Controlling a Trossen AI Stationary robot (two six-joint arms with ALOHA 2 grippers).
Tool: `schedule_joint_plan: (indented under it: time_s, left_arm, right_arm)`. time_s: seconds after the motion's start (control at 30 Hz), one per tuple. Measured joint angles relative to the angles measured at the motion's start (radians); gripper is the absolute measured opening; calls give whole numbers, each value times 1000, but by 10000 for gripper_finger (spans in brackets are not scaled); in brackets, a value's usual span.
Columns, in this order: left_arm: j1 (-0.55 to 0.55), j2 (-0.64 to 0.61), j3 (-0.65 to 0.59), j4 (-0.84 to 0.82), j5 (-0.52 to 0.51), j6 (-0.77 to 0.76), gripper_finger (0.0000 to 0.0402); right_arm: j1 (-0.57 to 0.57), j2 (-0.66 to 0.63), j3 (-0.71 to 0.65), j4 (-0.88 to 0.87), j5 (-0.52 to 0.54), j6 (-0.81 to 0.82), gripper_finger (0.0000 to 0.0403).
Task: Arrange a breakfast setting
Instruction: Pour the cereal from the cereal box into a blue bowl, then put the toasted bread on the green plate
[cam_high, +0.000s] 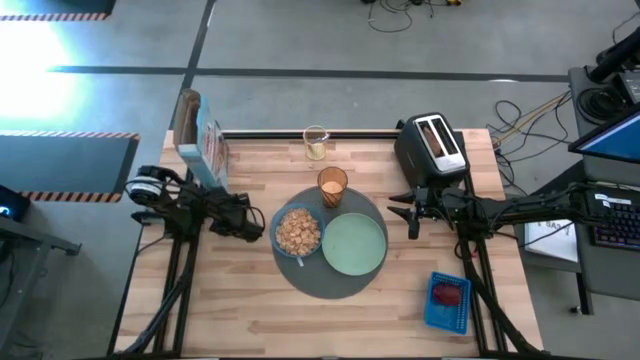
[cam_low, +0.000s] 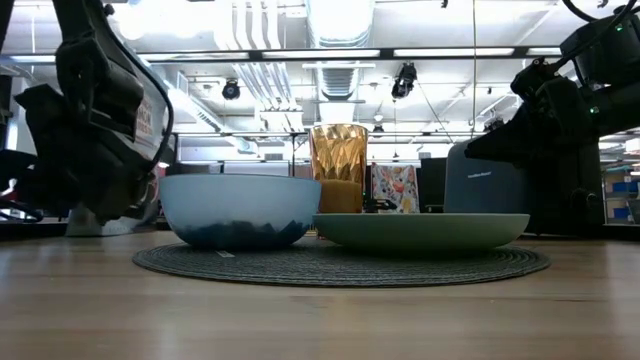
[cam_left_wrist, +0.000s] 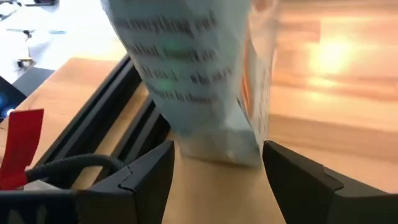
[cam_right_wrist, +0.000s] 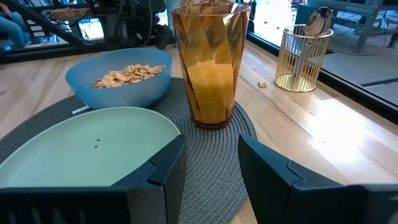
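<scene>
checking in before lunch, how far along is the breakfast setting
Done: mat holds the bowl of cereal, an empty plate and the tumbler. In hand: nothing; the left gripper stands open by the cereal box. Left: toast sits in the toaster, red fruit in the basket.

The cereal box (cam_left_wrist: 205, 81) is cut off by the left wrist picture's edge, its print blurred. In the low view the blue bowl (cam_low: 240, 210) hides its cereal. The basket's red item (cam_high: 449, 293) is too small to identify.

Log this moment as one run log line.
left gripper: open at cereal box | right gripper: open near plate | bowl: cereal in | toast: still in toaster
</scene>
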Motion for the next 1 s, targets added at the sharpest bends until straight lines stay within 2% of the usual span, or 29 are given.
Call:
schedule_joint_plan:
  time_s: [0.23,0.7,0.83,1.0]
  left_arm:
    - [-85,-32,2,29,69,73,228]
    - [-365,-162,66,35,147,108,227]
    - [-444,-171,122,33,130,148,227]
    - [-542,-172,221,27,13,266,227]
  right_arm:
    - [0,0,0,0,0,-1,134]
    - [0,0,0,0,0,-1,134]
    - [0,0,0,0,0,-1,134]
    - [0,0,0,0,0,-1,134]
